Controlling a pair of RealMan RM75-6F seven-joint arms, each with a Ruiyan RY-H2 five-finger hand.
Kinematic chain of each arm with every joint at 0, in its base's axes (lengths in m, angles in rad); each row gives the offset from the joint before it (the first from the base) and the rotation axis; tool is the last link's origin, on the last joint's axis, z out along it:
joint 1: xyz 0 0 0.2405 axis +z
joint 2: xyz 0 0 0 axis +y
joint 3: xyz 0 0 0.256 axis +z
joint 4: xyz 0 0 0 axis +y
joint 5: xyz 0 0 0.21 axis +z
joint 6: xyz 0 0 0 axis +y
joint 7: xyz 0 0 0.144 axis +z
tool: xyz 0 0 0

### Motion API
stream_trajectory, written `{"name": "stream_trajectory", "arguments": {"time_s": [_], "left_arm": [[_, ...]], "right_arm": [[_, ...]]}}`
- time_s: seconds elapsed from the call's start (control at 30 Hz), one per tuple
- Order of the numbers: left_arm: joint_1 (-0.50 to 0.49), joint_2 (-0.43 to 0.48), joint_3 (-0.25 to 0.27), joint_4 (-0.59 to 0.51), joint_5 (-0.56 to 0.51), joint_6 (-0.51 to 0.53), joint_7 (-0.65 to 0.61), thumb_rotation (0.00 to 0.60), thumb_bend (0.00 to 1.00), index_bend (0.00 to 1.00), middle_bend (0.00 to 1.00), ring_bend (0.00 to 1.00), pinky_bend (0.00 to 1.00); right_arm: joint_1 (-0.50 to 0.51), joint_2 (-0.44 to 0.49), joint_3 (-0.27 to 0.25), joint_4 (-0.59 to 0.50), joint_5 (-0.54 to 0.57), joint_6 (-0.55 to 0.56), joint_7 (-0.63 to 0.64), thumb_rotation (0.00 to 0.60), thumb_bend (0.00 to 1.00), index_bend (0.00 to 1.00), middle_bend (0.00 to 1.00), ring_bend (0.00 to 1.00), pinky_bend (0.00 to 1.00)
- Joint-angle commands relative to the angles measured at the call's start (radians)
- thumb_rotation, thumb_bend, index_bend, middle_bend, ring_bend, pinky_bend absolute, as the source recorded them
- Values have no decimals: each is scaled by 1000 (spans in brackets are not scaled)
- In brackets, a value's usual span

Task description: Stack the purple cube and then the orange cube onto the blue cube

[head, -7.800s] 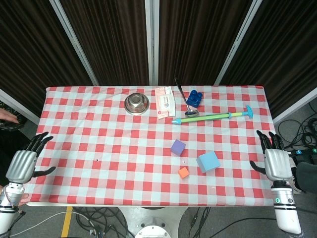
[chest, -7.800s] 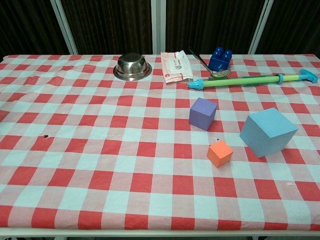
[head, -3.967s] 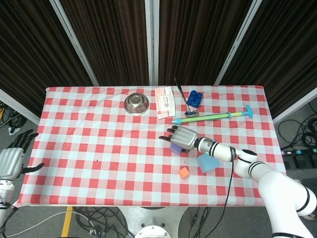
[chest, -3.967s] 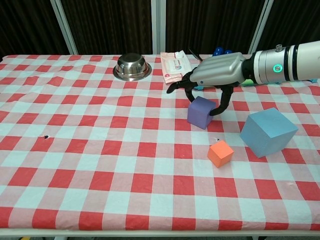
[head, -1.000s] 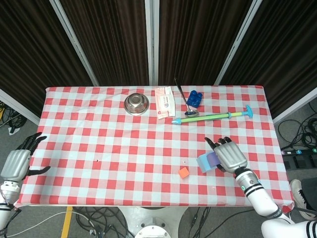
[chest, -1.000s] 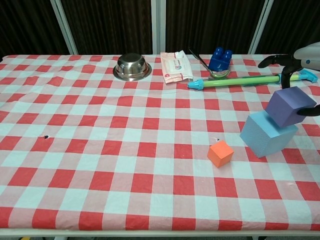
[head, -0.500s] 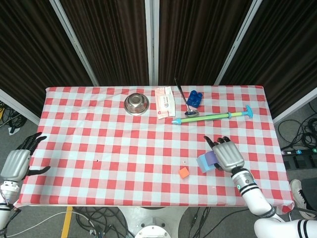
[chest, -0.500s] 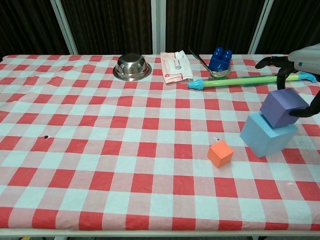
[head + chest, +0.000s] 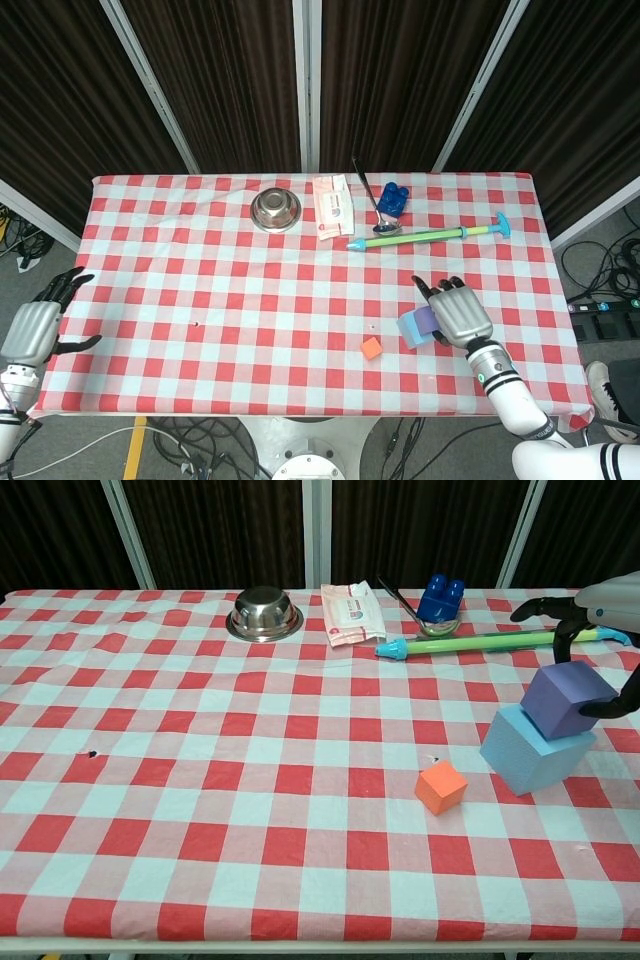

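At lower right we see our right hand (image 9: pixel 459 312) gripping the purple cube (image 9: pixel 567 699), which sits tilted atop the blue cube (image 9: pixel 532 749). The orange cube (image 9: pixel 440 786) sits just left. Our left hand (image 9: pixel 36 325), fingers spread, hangs at far left.

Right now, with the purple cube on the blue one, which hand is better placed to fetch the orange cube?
Right. The right hand is at the purple cube atop the blue cube, with the orange cube just beside. The left hand hangs off the table's far left edge.
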Motion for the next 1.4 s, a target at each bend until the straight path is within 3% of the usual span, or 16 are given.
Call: {"name": "stream_trajectory", "arguments": {"time_s": [0.03,0.3,0.47,0.63,0.83,0.93,1.27,1.4], "left_arm": [[0,1,0,0,0,0,-1,600,85,216,192,120,280],[1,3,0,-4,0,3,4,600,86,216,192,119,280],[1,3,0,-3,1,4,5,600,85,216,192,120,280],[1,3,0,-3,1,4,3,600,86,215,192,120,280],[2,4,-1,-4,2,7,3,600,86,216,192,120,280],[3,5,-2,-3,0,8,2,600,86,216,192,120,280],[3,2,-4,2,-7,5,5,600,86,216,192,120,280],[3,0,-3,3,-7,2,11,600,86,216,192,120,280]], "right_arm": [[2,1,-2,-1,8,-4,-7,600,154,2,478,208,180],[13,-1,2,2,24,-23,-9,600,131,0,468,209,171],[25,16,4,-4,24,-44,-8,600,52,0,340,143,123],[22,27,8,-9,8,-41,10,600,12,0,300,121,114],[27,58,16,-39,-32,-49,29,600,11,0,285,104,107],[34,80,35,-58,-104,-63,66,600,11,0,294,99,104],[155,169,74,-57,-347,-329,206,600,0,0,327,100,102],[210,161,84,-22,-371,-441,269,600,0,0,329,100,92]]}}
